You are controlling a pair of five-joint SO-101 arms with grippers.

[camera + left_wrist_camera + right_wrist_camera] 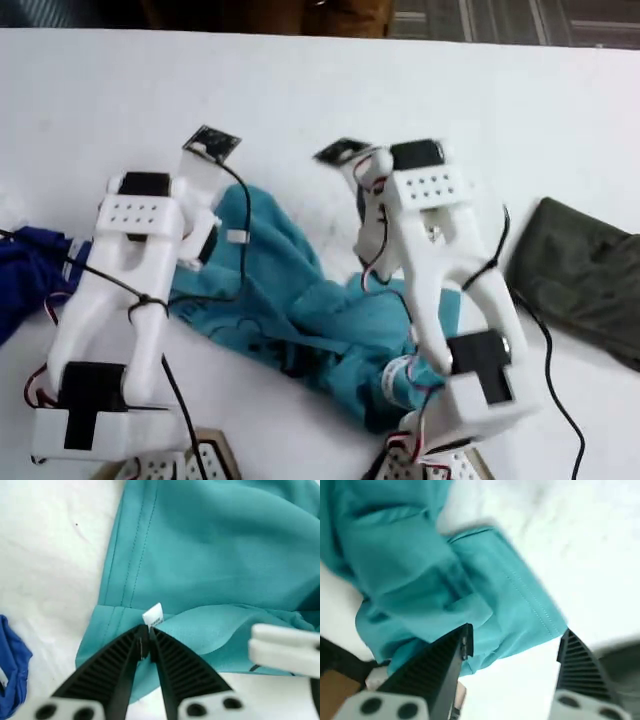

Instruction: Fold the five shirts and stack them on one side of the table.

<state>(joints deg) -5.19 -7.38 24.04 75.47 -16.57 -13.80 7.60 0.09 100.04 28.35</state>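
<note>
Near the middle of the surface (300,90), the teal shirt (300,300) is lying all bunched up between the two arms. The left end effector (146,636) is pinching the teal shirt just beside a little white tag (153,615), and the right end effector (516,635) is hanging spread wide over a folded part of it. A blue shirt (25,270) is lying by the left edge and a dark green shirt (585,275) is lying by the right edge.

left gripper (146,644) pinched tight on teal shirt (215,555) hem, tips just below its white tag (153,615). blue shirt (12,680) lies apart on white table (45,555). white arm part (285,647) near the hem.
</note>
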